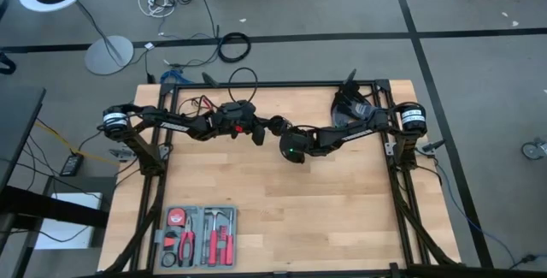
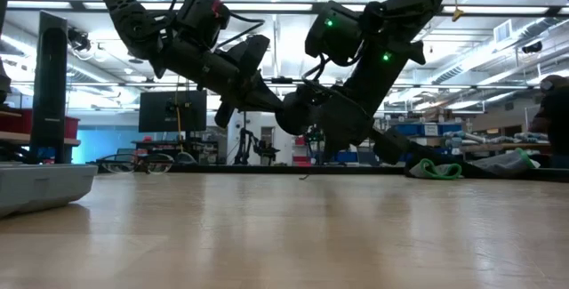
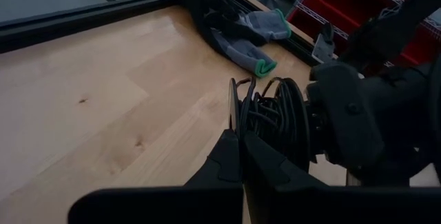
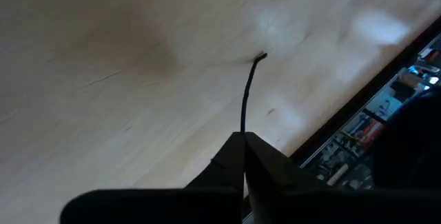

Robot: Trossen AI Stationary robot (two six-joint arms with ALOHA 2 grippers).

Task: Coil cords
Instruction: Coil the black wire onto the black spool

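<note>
Left gripper (image 3: 241,156): my left fingers are pressed together on the thin rim of a round black reel of cord, which hangs just ahead of their tips, held up off the pale wooden table (image 1: 342,218).
Right gripper (image 4: 243,148): my right fingers are clamped on the cord's free tail (image 4: 247,100); it runs straight out from the tips and its end touches the tabletop.
Arms: the two wrists meet close together above the table's far middle, the right one just beyond the coil as seen from my left wrist.
Step in hand: I judge I am laying another turn onto the coil, the left holding the reel, the right feeding the tail.
Next move: carry the tail round the reel and tuck it in, keeping tension light so no loops spill.
Puck: I cannot find the cord's round end.
Nearby: a grey glove with green cuff (image 3: 251,34) lies well beyond the coil.
</note>
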